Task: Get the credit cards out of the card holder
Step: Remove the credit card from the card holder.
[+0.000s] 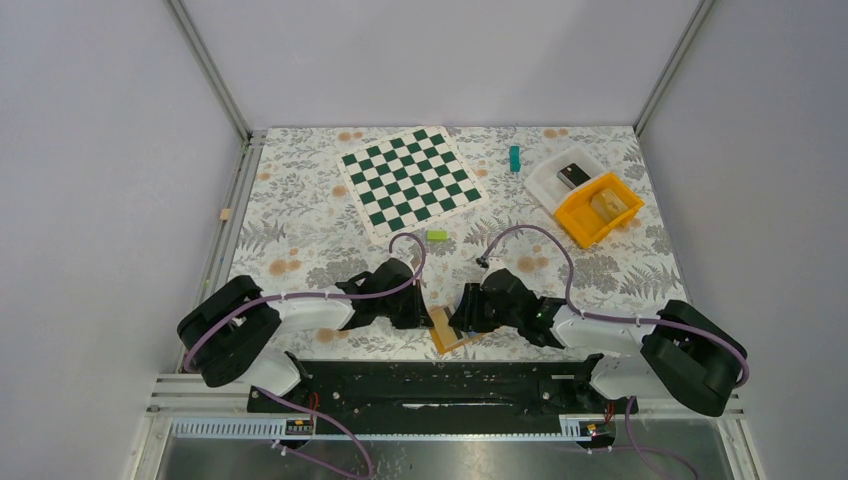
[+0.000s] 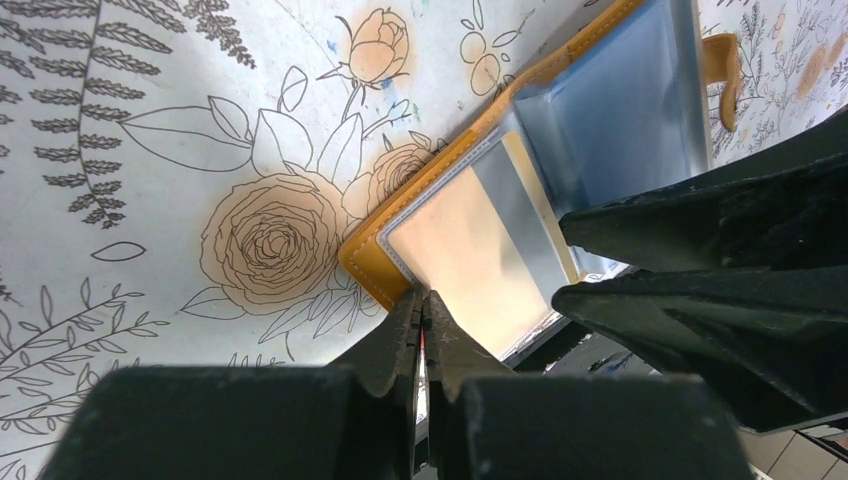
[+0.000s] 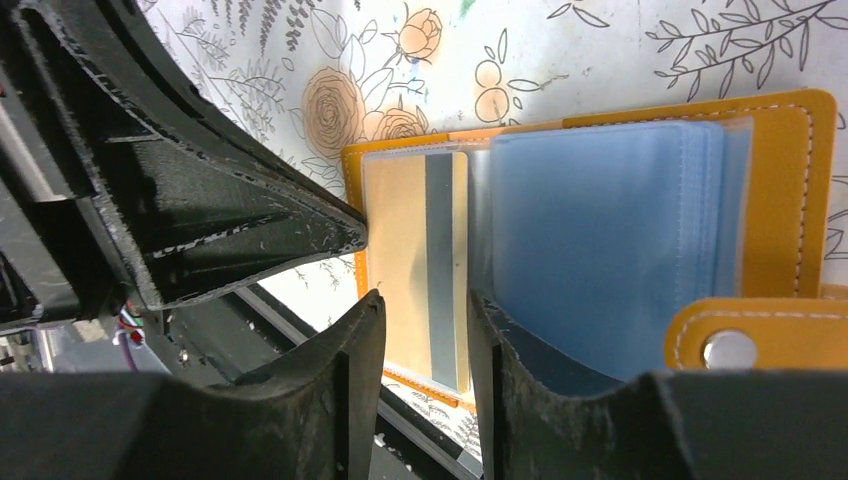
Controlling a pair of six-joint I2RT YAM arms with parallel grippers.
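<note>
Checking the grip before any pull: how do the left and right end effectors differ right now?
The left end effector has its jaws shut; the right end effector stands open. The left one's tip is at the card holder's orange corner edge; the right one's fingers straddle a pocket inside it. Both sit low at the open holder.

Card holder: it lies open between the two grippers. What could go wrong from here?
The card holder lies close to the table's near edge; a pull could drag it off, as the shut left gripper touches only one corner. The open right gripper straddles the tan card inside a clear sleeve; it may pinch sleeve and card together. Both grippers sit close and could collide.
</note>
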